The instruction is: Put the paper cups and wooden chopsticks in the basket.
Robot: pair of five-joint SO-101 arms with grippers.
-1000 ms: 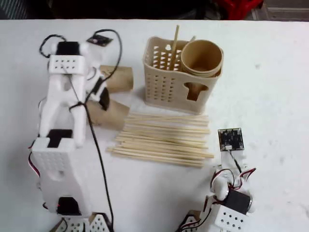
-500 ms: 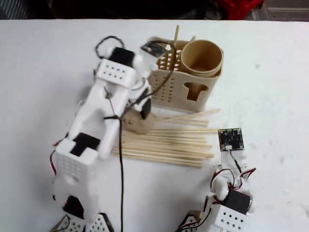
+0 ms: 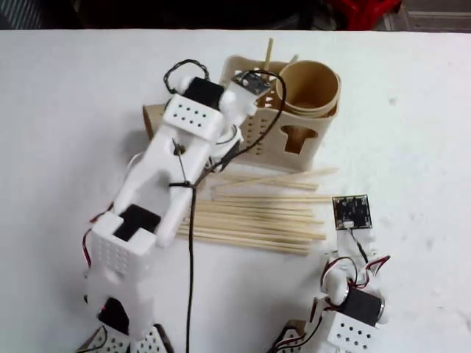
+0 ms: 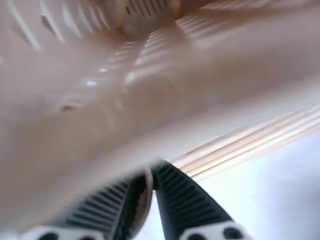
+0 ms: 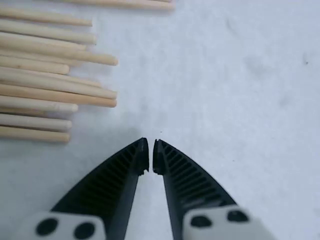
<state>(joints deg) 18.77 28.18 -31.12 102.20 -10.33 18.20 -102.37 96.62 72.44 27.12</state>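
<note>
My left gripper is shut on the thin wall of a brown paper cup, held close against the slotted side of the cream basket. In the high view the left arm leans over the basket's left side and hides the held cup. The basket holds stacked paper cups and an upright chopstick. Another paper cup lies on the table behind the arm. Wooden chopsticks lie in a pile before the basket. My right gripper is shut and empty, over bare table beside chopstick ends.
The right arm sits folded at the front right, its camera board just right of the chopstick pile. A black cable hangs down along the left arm. Open white table lies to the right and far left.
The left arm has swung right from the two lying cups to the basket's left side, carrying one cup. Some upper chopsticks were pushed askew. The right arm has not moved.
</note>
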